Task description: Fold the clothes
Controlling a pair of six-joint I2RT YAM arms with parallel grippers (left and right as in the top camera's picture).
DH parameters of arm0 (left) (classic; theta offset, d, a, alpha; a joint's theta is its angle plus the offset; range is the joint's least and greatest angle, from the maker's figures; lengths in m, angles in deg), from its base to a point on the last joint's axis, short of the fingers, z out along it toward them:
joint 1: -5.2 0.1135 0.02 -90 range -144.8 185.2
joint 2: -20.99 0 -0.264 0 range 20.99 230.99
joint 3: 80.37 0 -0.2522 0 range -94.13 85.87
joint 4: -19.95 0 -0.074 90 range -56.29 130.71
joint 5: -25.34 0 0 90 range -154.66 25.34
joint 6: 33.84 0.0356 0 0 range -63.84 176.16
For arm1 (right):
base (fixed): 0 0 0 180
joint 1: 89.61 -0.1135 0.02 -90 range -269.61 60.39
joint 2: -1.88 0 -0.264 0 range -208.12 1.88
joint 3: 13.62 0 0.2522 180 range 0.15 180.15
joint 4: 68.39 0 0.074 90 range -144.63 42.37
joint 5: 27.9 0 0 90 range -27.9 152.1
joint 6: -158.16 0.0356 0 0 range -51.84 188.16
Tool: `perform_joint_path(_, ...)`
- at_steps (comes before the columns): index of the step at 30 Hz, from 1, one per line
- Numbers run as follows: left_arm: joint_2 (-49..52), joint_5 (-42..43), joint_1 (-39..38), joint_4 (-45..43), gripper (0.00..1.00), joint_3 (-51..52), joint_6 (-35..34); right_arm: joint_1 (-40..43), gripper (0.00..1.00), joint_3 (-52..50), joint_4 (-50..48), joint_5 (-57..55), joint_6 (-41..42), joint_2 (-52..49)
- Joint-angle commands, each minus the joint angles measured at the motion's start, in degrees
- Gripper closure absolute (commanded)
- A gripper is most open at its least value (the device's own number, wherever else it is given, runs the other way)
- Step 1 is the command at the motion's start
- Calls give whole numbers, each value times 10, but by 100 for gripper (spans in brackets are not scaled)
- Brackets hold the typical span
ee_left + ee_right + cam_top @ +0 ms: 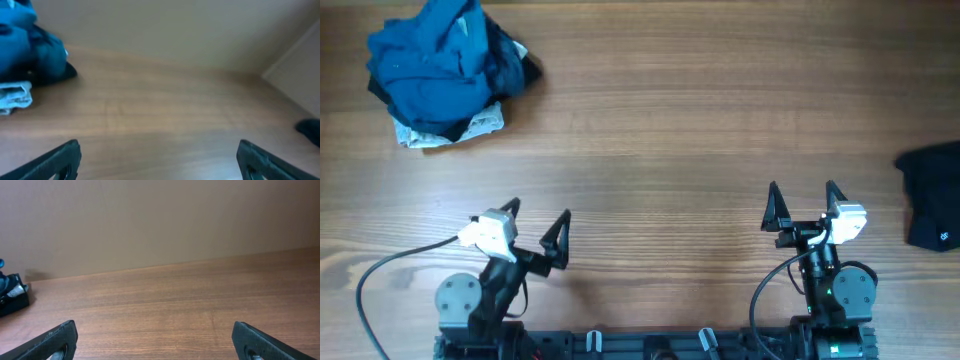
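The left gripper (538, 213) and right gripper (803, 190) are held wide open, empty. The blue clothes (440, 65) are heaped well beyond the left one; a black garment (932, 195) is laid right of the other.

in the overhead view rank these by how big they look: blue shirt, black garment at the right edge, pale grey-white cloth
1. crumpled medium-blue fabric shirt
2. black fabric garment with a small white mark, cut off by the frame edge
3. pale grey-white fabric garment, mostly hidden under the shirt, so only its visible strip counts
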Motion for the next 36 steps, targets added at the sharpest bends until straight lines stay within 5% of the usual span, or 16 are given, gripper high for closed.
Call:
perform_joint_path(1, -8, -46, -5, -103, 0, 49, 14, 2, 0, -1, -1, 9, -8, 6)
perform_joint_path(8, -8, -136, -5, -168, 0, 64, 19, 2, 0, -1, -1, 9, -8, 6)
perform_joint_path(17, -8, -139, -4, -242, 0, 104, 113, 2, 0, -1, -1, 9, -8, 6)
perform_joint_path(27, -8, -161, -5, -148, 0, 108, 136, 2, 0, -1, -1, 9, -8, 6)
perform_joint_path(36, -8, -162, -3, -149, 0, 108, 134, 2, 0, -1, -1, 9, -8, 6)
